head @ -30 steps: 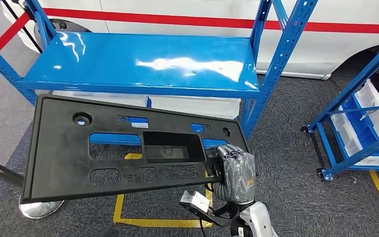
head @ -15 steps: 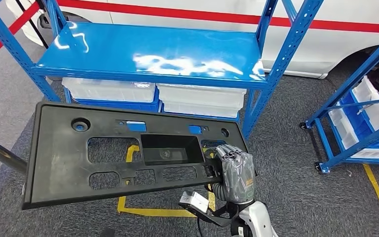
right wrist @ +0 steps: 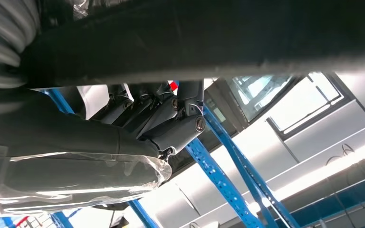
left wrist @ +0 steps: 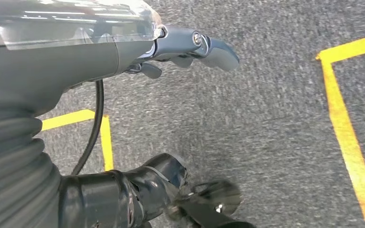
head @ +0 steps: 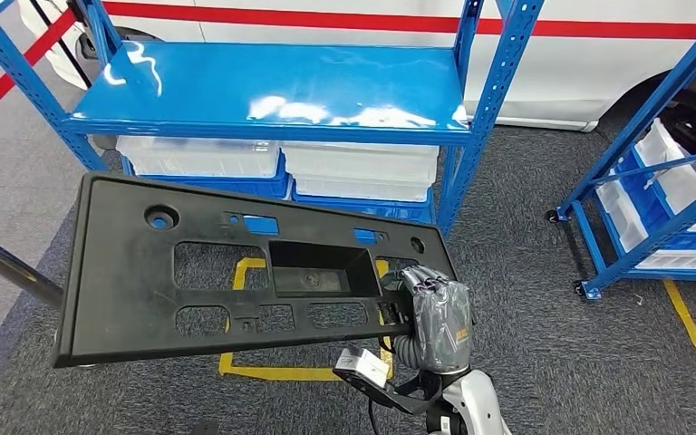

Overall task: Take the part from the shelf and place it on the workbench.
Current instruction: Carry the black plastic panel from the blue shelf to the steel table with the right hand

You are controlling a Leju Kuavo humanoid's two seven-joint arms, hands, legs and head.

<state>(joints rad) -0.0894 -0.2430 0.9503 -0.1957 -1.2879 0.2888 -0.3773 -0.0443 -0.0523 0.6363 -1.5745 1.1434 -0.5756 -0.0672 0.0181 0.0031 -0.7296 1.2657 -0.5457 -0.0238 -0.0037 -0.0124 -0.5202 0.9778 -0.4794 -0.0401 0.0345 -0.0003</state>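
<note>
The part (head: 127, 281) is a long black plastic panel with several cut-outs and a square recess in its middle. It hangs tilted in the air in front of me, clear of the blue shelf (head: 272, 91). My right hand (head: 437, 317) grips its right end from below, fingers hooked through a cut-out. In the right wrist view the part's dark underside (right wrist: 218, 42) runs above the curled fingers of my right hand (right wrist: 161, 123). My left hand (left wrist: 100, 52) hangs over the grey carpet, thumb and fingers apart, holding nothing.
White bins (head: 199, 156) sit on the lower level under the bare blue shelf. A second blue rack (head: 652, 181) with bins stands at the right. A white vehicle (head: 598, 82) is behind. Yellow floor tape (head: 272, 372) marks the carpet and a metal pole (head: 9, 267) crosses at left.
The whole picture has shifted: the shelf now sits farther away and more of its lower bins show, so the camera moved back. The part stays in my right hand's grip.
</note>
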